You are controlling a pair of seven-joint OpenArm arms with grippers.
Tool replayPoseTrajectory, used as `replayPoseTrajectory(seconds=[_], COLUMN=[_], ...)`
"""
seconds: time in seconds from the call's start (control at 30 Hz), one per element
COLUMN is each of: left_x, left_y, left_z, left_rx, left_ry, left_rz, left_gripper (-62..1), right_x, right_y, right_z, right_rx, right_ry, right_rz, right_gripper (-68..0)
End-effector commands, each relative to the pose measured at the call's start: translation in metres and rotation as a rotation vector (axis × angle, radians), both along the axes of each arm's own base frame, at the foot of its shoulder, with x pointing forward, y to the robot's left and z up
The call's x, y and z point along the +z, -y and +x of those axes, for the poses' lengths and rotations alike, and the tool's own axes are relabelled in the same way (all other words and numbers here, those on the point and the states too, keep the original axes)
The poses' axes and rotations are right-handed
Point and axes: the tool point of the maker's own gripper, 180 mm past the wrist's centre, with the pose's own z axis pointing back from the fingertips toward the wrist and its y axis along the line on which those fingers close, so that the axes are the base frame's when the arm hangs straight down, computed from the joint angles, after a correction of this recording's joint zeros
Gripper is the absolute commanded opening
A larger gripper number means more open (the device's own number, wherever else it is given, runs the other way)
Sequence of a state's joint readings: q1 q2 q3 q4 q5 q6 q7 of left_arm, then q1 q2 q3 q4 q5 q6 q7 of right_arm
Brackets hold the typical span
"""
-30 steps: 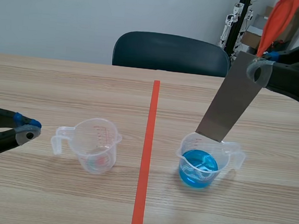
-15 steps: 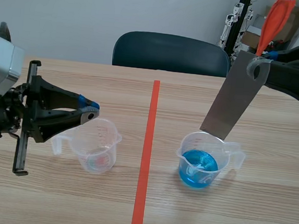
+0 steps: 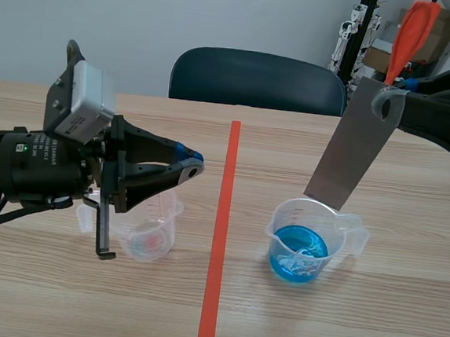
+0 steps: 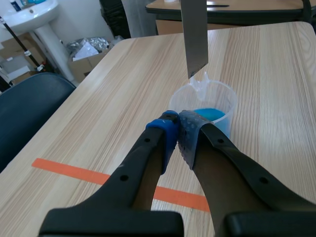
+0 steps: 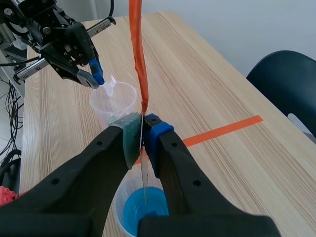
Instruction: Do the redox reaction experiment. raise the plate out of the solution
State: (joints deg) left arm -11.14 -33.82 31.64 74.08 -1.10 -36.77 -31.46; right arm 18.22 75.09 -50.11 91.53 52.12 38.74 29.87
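The right gripper (image 3: pixel 387 104) is clamped on the upper end of the grey metal plate (image 3: pixel 351 152), just below an orange strip (image 3: pixel 412 39) rising from the plate's top. The plate hangs tilted, with its lower edge just above the rim of the measuring cup (image 3: pixel 353 231) and clear of the blue solution (image 3: pixel 299 250). The left gripper (image 3: pixel 187 167), pads pressed together, is raised over a second clear cup (image 3: pixel 147 229).
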Motion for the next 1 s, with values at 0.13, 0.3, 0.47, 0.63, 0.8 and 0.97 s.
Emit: replayPoseTrajectory(seconds=[0.13,0.3,0.47,0.63,0.8,0.97], left_x=[0.005,0.004,-0.007,-0.014,-0.018,-0.019], left_y=[0.012,0.019,0.034,0.043,0.048,0.049], left_z=[0.009,0.011,0.002,-0.002,-0.003,-0.001], left_rx=[0.004,0.000,-0.059,-0.066,-0.065,-0.057], left_ry=[0.022,0.021,-0.011,-0.044,-0.060,-0.076], left_rz=[0.009,0.031,0.082,0.098,0.111,0.112], left_gripper=[-58.3,-58.2,-58.2,-58.2,-58.2,-58.2], right_x=[0.018,0.018,0.019,0.019,0.019,0.019], right_y=[0.001,0.001,0.001,0.001,0.001,0.001], right_z=[0.006,0.006,0.006,0.006,0.006,0.006], right_rx=[-0.006,-0.006,-0.008,-0.009,-0.009,-0.009], right_ry=[0.044,0.044,0.043,0.042,0.042,0.042], right_rz=[0.026,0.026,0.031,0.034,0.034,0.033], right_gripper=[-66.9,-66.9,-66.9,-66.9,-66.9,-66.9])
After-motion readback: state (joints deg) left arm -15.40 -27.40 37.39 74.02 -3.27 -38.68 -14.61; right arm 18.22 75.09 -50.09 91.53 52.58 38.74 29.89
